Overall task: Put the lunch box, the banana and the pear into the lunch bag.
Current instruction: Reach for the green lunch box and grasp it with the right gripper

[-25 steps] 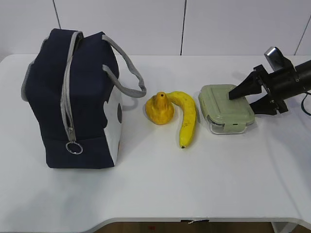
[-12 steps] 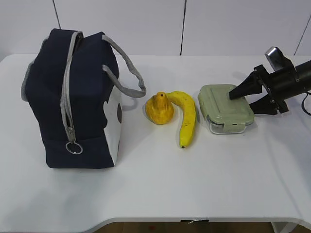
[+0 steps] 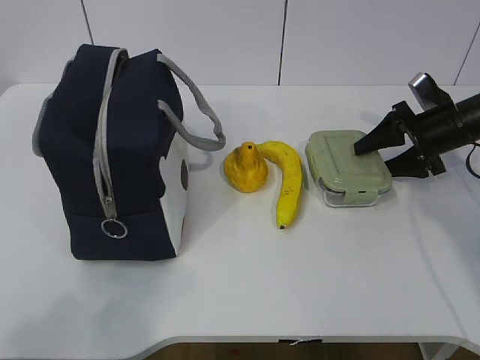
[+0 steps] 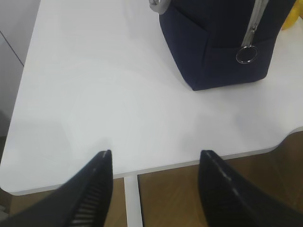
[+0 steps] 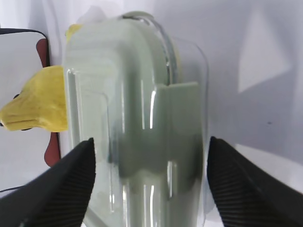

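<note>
Black right pincer (image 3: 384, 150) wide open, straddling the lunch box (image 3: 348, 166), left pincer (image 4: 155, 187) open, empty

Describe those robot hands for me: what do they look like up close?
Both are matte black. The right pincer has two flat, wedge-shaped fingers tapering to points, on a dark tubular arm topped by a silvery-grey block, with a black cable behind. Their inner faces carry fine ridges. The left pincer looks the same: black fingers with ribbed pads.
</note>
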You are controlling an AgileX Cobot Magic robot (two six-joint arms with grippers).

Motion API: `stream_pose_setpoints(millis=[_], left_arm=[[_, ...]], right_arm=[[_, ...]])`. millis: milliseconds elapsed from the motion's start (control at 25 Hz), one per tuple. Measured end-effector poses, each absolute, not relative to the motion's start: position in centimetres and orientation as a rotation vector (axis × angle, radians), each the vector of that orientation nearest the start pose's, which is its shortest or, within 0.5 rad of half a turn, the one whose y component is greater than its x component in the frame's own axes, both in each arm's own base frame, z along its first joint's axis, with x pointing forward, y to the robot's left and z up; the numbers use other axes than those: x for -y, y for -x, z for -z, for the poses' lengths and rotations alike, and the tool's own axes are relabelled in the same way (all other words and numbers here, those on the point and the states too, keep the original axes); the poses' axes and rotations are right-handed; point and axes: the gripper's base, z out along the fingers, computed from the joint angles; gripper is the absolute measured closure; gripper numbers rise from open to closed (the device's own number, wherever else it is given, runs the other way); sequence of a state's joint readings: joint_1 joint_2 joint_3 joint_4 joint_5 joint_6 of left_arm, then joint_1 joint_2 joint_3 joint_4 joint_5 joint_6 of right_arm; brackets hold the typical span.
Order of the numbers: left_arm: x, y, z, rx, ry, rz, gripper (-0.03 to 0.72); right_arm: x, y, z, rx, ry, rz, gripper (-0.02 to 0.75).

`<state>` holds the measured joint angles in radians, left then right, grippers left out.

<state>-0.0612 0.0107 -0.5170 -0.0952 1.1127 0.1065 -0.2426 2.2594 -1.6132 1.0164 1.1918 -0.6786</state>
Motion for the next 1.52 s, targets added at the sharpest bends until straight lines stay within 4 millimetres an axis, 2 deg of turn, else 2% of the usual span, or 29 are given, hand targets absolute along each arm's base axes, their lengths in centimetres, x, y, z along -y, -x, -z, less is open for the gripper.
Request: stream_pose_setpoints(millis=[920, 1240, 1520], left_arm=[[0.73, 0.81, -27.82, -2.079, -0.181, 0.088, 0.243], [0.73, 0.81, -27.82, -2.079, -0.181, 0.088, 0.253], [0.73, 0.81, -27.82, -2.079, -0.181, 0.088, 0.254]], right_arm=[[3.63, -44.18, -14.53, -2.634, -0.054, -1.216, 0.160], [3.63, -44.18, -14.53, -2.634, -0.054, -1.216, 0.237], [3.63, -44.18, -14.53, -2.634, -0.054, -1.216, 0.252]])
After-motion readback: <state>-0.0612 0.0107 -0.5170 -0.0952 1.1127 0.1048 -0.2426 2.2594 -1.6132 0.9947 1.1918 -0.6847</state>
